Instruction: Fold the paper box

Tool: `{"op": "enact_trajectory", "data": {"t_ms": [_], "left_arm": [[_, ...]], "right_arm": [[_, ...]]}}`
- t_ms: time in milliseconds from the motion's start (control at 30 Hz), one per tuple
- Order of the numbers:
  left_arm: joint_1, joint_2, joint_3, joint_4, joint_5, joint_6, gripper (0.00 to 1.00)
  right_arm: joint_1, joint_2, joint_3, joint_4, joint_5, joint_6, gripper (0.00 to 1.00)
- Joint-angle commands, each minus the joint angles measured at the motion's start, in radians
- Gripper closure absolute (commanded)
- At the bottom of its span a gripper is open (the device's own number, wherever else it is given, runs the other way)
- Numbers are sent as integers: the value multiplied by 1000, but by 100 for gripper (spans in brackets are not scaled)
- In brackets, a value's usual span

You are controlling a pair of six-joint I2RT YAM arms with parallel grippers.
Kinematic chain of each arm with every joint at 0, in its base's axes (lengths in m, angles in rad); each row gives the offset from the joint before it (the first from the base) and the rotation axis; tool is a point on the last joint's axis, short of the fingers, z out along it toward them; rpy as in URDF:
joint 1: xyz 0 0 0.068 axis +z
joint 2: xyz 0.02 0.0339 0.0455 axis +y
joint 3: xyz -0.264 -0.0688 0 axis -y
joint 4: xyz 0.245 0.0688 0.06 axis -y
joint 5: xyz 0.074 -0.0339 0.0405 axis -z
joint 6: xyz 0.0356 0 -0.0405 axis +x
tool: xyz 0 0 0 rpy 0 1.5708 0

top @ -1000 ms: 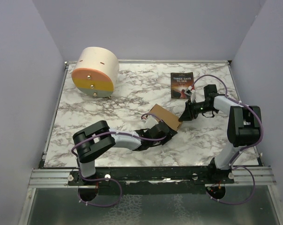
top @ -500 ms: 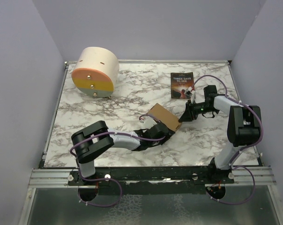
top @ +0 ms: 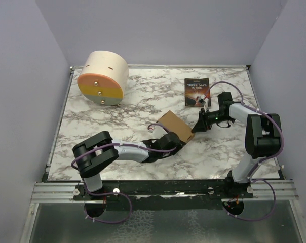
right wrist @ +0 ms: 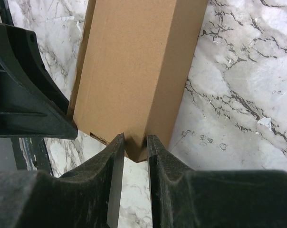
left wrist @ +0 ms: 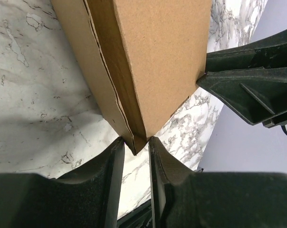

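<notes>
The paper box [top: 176, 125] is a folded brown cardboard block, tilted on the marble table mid-scene. My left gripper [top: 180, 142] meets it from the near side. In the left wrist view its fingertips [left wrist: 119, 145] pinch the box's [left wrist: 157, 61] pointed lower corner, so the left gripper [left wrist: 136, 142] is shut on it. My right gripper [top: 196, 128] comes in from the right. The right wrist view shows the right gripper [right wrist: 135, 140] shut on the next corner of the box [right wrist: 134, 66]. A seam with a loose flap edge runs along the box's side.
A big cream cylinder [top: 102, 77] with an orange-yellow face stands at the back left. A dark paperback book [top: 196, 92] lies at the back right, just behind the right arm. Grey walls close in the table on three sides.
The left jaws have closed in on the box's near corner. The box has shifted a little to the left, and the right gripper has followed it.
</notes>
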Motion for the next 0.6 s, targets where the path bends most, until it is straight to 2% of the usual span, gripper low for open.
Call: {"op": "enact_trajectory", "data": {"t_ms": [0,233,333,367,500,567], "left_arm": [[18,-25,-12,-56,-55,-37,79],[22,-27,-9,-52,-44,-28,92],[23,-27,-5,-51,-38,-13,92],[23,-27,-3,-50,-35,-4,90],[22,-31,0,-56,-28,16,69],[23,-31,-9,-54,-28,13,64]], "right_arm": [[18,16,-10,-16,-27,-6,75],[27,15,-12,-8,-17,2,76],[28,17,-13,-5,-13,6,76],[28,18,-14,-3,-11,9,76],[28,18,-13,2,-3,16,76],[28,20,-14,4,0,19,76]]}}
